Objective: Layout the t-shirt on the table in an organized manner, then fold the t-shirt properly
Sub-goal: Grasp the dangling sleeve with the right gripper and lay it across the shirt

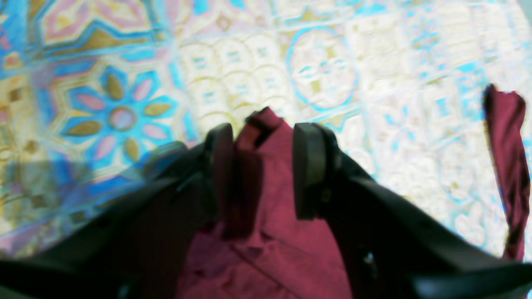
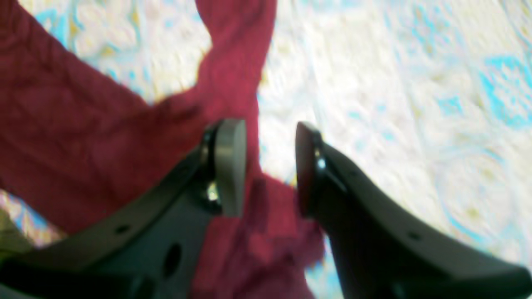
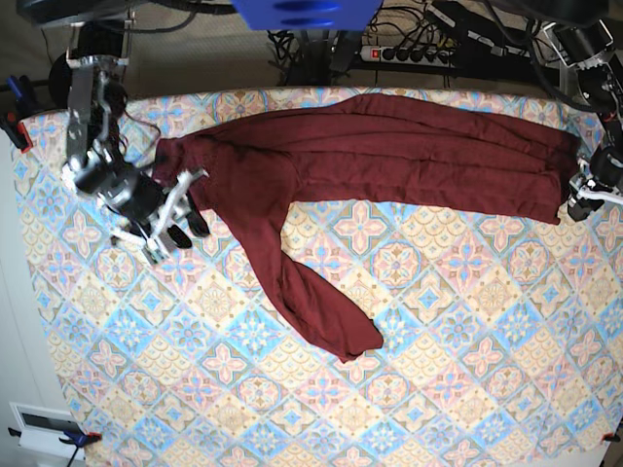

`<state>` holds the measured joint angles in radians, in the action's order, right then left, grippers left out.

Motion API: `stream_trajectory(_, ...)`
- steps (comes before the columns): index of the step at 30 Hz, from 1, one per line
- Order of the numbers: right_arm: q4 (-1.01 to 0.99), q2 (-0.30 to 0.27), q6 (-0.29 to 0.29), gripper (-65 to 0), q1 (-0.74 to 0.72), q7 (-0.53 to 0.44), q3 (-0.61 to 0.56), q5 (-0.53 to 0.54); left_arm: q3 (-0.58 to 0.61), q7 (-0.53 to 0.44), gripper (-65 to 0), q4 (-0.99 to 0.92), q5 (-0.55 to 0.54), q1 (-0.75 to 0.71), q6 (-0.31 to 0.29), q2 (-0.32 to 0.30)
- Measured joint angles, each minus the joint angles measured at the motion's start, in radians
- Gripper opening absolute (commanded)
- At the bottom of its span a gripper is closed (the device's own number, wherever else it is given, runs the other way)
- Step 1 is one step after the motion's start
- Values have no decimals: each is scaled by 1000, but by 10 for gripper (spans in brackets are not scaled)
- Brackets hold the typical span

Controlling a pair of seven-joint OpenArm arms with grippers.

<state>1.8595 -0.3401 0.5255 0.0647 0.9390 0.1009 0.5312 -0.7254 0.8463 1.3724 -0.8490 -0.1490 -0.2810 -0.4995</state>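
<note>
While the t-shirt (image 3: 389,151) lies stretched in a long band across the far part of the table (image 3: 458,370), one sleeve (image 3: 316,297) trails off it toward the near side and ends in a cuff close to the middle of the cloth. The shirt is dark maroon and plain, with long creases running along its length. Its right end reaches the right edge of the table, and its left end bunches up by the left edge.

At that left end, in the base view, sits the right gripper (image 3: 180,209). Its wrist camera shows the jaws standing apart with a clear gap; a fold of maroon fabric (image 2: 257,232) lies below and between the fingers (image 2: 228,166), but the patterned table shows through the gap and nothing is pinched. More of the shirt spreads out to the left of that view.

At the right end of the shirt is the left gripper (image 3: 584,199). In its wrist view the jaws are also parted, and a bunched ridge of the shirt (image 1: 266,174) rises between the two pads (image 1: 307,166), lying against one of them while the other stands just clear of the cloth. Another strip of maroon fabric (image 1: 507,166) hangs at the right edge of that view. Only the right wrist picture is blurred.
</note>
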Motion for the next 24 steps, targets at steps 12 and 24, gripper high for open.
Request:
stream_trajectory(12,-427,171,-8,-459,-328,-33,-145,-158,0,13,-415,2,-16,-1,0,4)
stream_trajectory(24,-785,188,-2,-341,-461,-185,-278,-261,0,11,-415,2,-15,0,0,4)
